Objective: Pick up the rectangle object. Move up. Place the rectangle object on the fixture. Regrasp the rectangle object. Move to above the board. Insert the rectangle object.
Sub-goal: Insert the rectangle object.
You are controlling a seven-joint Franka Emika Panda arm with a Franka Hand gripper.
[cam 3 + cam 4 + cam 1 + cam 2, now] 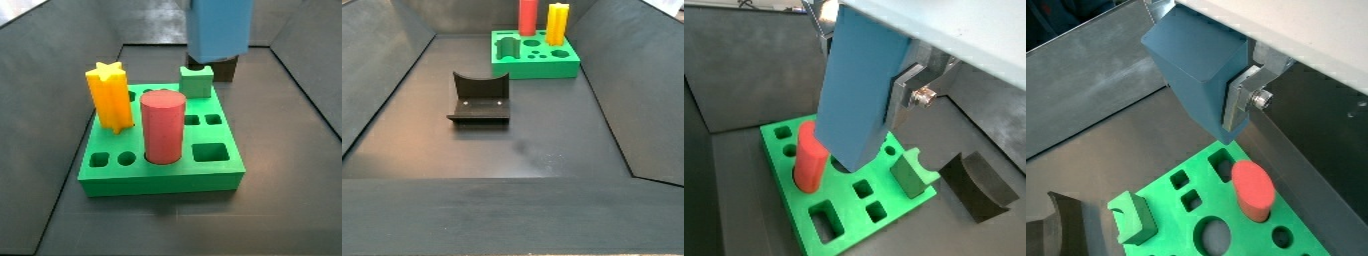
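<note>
gripper (885, 95): clamped on blue block (858, 85) | block: upright, hanging above green board (811, 225) | fixture (478, 99): well apart, empty

The matte slate-blue rectangular block (861, 80) hangs upright and slightly tilted above the bright green square slab (831, 215), clear of it, its lower end over a hole in one wrist view and at the slab's corner in the other. The gripper (885, 100) holds it high up, a silver finger (906, 88) flat against one side. The slab lies flat on the dark floor, its top cut with holes of several shapes (211, 152). The dark brown-black notched fixture (478, 98) stands apart on the floor, unoccupied.
</note>
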